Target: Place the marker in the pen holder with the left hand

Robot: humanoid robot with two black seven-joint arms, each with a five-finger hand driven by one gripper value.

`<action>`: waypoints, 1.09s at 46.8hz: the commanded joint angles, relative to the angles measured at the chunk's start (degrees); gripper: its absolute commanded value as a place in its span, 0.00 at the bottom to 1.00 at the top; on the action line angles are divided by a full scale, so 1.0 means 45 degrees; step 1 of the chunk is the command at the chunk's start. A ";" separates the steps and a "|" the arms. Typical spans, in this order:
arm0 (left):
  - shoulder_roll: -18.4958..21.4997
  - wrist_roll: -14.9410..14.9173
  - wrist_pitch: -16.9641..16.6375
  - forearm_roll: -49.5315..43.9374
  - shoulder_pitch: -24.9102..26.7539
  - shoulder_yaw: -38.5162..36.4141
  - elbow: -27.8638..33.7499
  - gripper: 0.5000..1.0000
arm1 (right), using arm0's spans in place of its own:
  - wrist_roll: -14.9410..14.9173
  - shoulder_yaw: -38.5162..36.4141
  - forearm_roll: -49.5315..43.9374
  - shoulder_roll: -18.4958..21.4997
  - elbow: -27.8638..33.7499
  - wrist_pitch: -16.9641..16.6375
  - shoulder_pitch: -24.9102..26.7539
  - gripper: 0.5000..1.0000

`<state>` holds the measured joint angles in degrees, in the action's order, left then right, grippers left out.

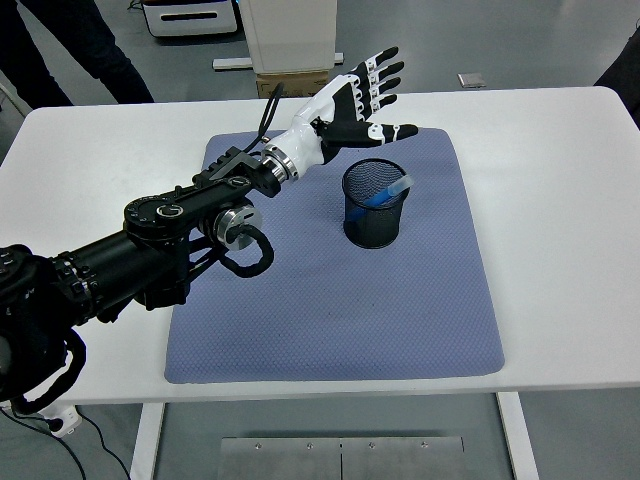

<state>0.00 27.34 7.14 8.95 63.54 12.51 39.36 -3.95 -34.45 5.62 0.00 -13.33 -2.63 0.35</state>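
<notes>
A black mesh pen holder (376,208) stands upright on the blue-grey mat (330,300), right of centre. A blue marker (385,193) leans inside it, its pale tip resting on the right side of the rim. My left hand (365,100) hovers above and behind the holder, fingers spread wide and holding nothing. Its black arm (150,245) stretches in from the lower left. My right arm does not show.
The mat covers the middle of the white table (560,220). Behind the table stand a cardboard box (293,82) and a white cabinet; a person's legs (60,45) show at the top left. A small grey object (472,80) lies on the floor.
</notes>
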 commanded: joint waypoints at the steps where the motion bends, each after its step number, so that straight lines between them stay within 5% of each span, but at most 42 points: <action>1: 0.0000 -0.0002 -0.0121 -0.0016 -0.0173 0.0033 -0.0074 1.00 | 0.0000 0.0000 0.0000 0.0000 0.0012 -0.0001 0.0001 1.00; 8: 0.0000 -0.0002 -0.0277 -0.0094 -0.0896 0.0909 -0.0113 1.00 | 0.0000 0.0000 0.0000 0.0000 -0.0007 -0.0001 0.0001 1.00; 28: 0.3124 0.0290 0.0055 -0.0504 -0.3533 0.3664 -0.0094 1.00 | 0.0000 0.0000 0.0000 0.0000 -0.0007 -0.0001 0.0001 1.00; 51: 0.3984 0.0486 0.0328 -0.1539 -0.4979 0.4896 -0.0074 1.00 | 0.0000 0.0000 0.0000 0.0000 -0.0007 -0.0001 0.0001 1.00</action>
<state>17.20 29.55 8.61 2.13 41.16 34.43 39.03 -3.95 -34.45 5.63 0.00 -13.32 -2.64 0.36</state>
